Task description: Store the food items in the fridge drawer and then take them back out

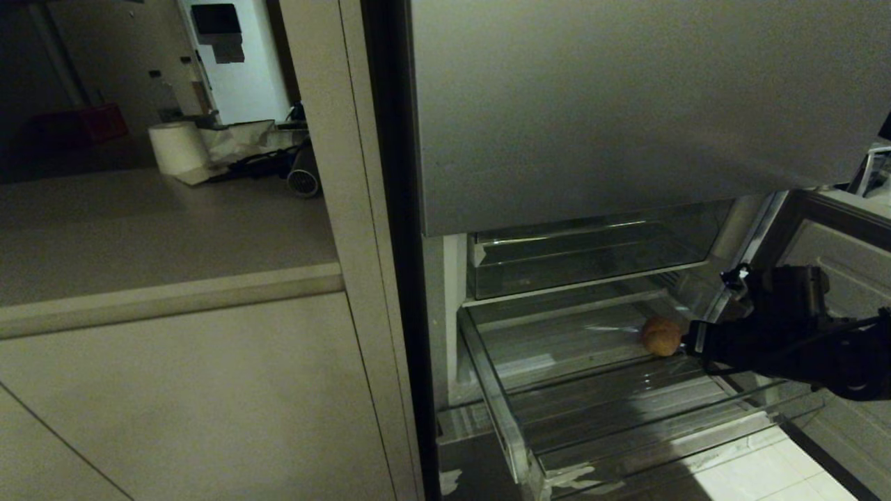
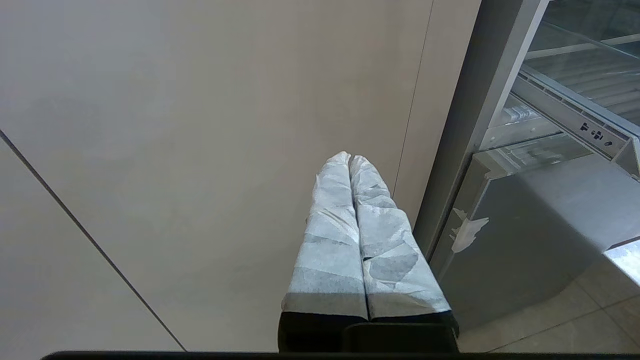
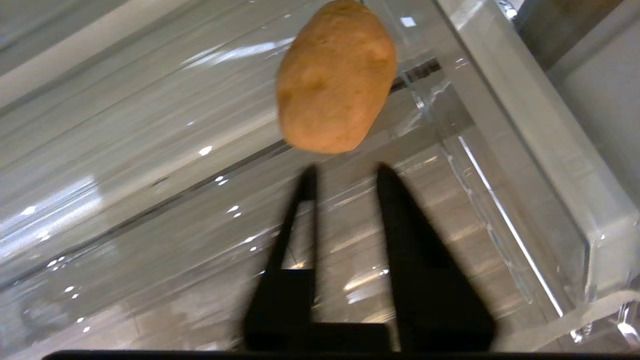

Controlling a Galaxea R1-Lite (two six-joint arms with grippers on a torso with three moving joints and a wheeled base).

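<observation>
Potato: on the fridge drawer floor, near its right wall.
Right gripper: spread, empty, just beside it.
Left gripper: pressed together, by the cabinet.

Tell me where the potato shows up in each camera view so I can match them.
Head view: the potato lies in the clear fridge drawer, toward its right side, just off the right gripper.
Left wrist view: not in it; only the left gripper, by the cabinet front.
Right wrist view: potato just beyond the parted fingertips, untouched.
Shared landmark: the drawer's ribbed clear floor.
</observation>
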